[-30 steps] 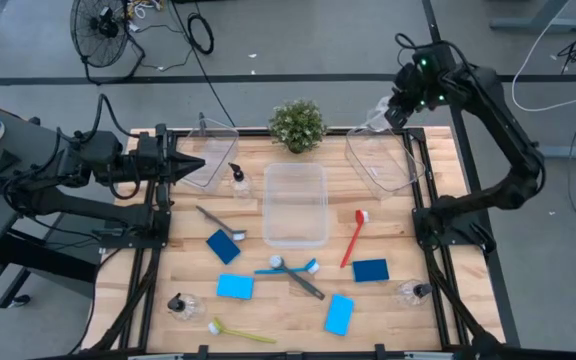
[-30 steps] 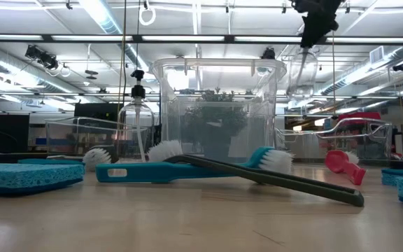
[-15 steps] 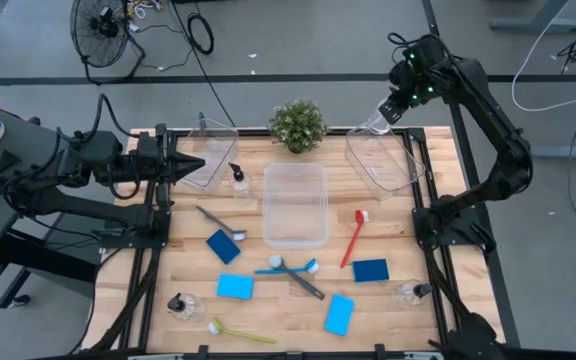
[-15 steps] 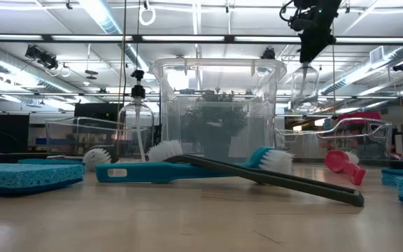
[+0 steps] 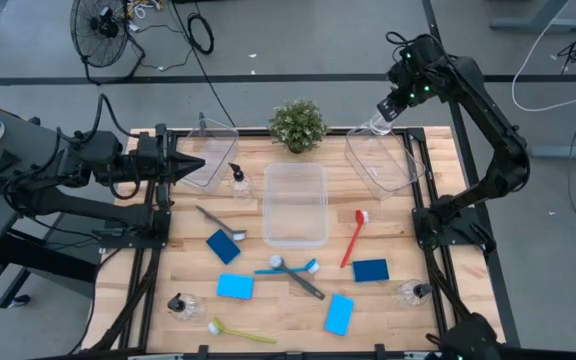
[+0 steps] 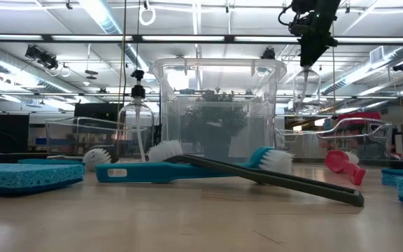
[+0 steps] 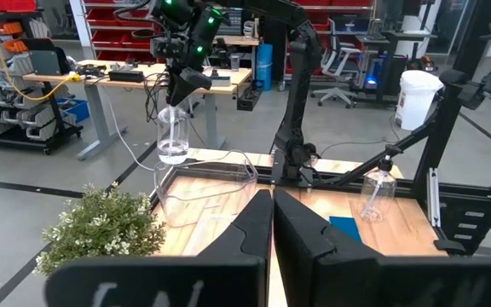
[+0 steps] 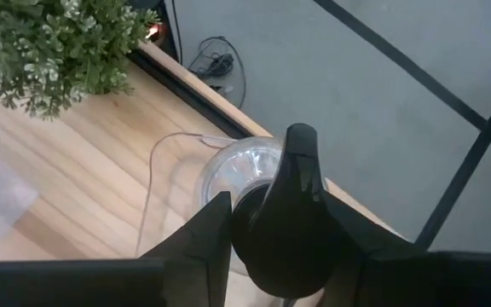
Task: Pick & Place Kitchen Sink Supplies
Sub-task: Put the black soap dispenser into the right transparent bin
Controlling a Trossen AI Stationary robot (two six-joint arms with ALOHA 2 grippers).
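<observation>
Right gripper (image 5: pixel 389 107) holds clear bottle (image 7: pixel 171 141) above right bin (image 5: pixel 380 162)

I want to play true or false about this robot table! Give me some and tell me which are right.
1. The right claw holds a small clear pump bottle in the air. True.
2. The red long-handled brush lies inside the clear plastic middle bin. False: it lies on the wooden table beside that bin.
3. The left claw is shut and holds nothing. True.
4. The small green potted plant stands at the table's front edge. False: it stands at the far edge.
5. The grey brush lies across the blue brush. True.
</observation>
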